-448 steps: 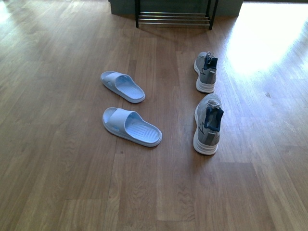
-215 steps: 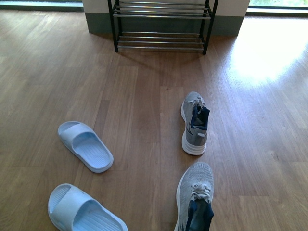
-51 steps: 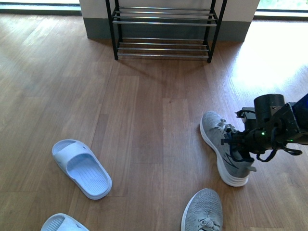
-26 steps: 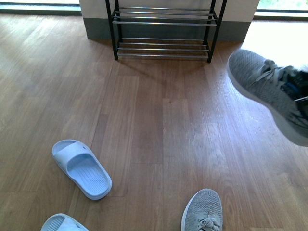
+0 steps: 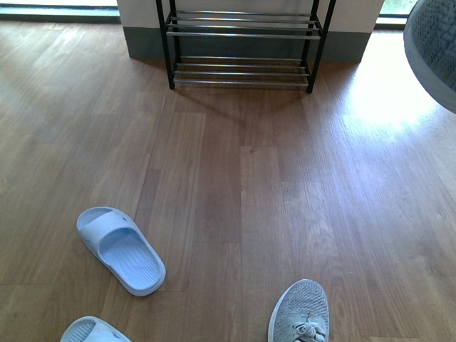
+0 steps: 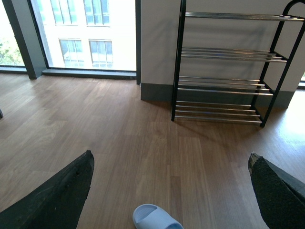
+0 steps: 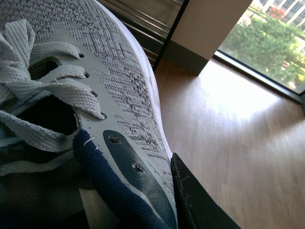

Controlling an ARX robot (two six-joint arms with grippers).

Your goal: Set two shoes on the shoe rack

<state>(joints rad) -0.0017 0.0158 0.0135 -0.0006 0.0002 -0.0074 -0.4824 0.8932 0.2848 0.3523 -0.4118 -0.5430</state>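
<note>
Closest in, the right wrist view is filled by a grey knit sneaker (image 7: 109, 81) with white laces and a dark navy tongue. The right gripper's black finger (image 7: 200, 205) lies pressed against its outer side while the other finger is hidden by the shoe, so the gripper reads as pinching the sneaker. The front view shows only that sneaker's rounded toe, hanging in the air at the upper right edge above the wooden plank floor (image 5: 235, 185), with the right arm out of frame. The left gripper (image 6: 170, 156) hovers over the floor, pointed toward the rack, its two dark fingers (image 6: 57, 195) spread wide apart. Nearest the robot on the floor lie a second grey knit sneaker (image 5: 299, 317), a pale blue rubber slide (image 5: 121, 249) to its left, and a second slide (image 5: 89, 330) cut by the bottom edge. Farthest off, against the wall, stands the black metal shoe rack (image 5: 242, 71) with chrome rod shelves; only the left wrist view shows its upper tiers.
</note>
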